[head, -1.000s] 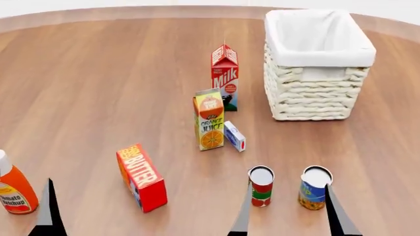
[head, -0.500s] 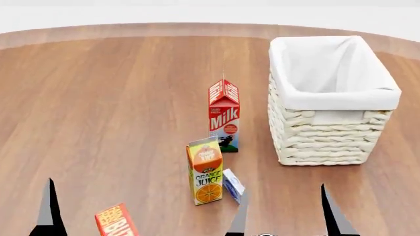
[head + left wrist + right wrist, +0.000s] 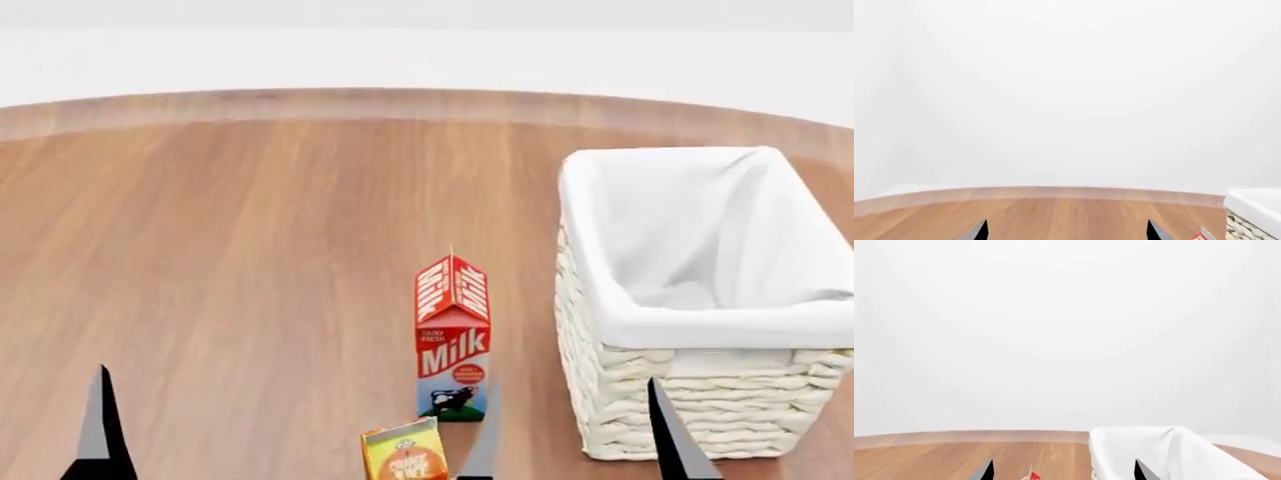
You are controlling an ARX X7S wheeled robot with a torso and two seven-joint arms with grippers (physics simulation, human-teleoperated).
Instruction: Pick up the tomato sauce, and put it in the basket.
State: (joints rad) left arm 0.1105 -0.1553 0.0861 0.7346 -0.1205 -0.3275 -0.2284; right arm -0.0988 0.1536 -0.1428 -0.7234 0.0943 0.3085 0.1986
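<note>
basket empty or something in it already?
Empty as far as visible: the basket shows only white lining in the head view; its near inner corner is hidden.

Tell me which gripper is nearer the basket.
Right. The right gripper sits just in front of the basket, one fingertip overlapping its near wall in the head view. The left gripper's one visible fingertip is far across the table.

We find a bare simulated test setting: a round wooden desk (image 3: 240,250) against blank white surroundings, carrying a milk carton (image 3: 453,340) and wicker basket (image 3: 694,400).
</note>
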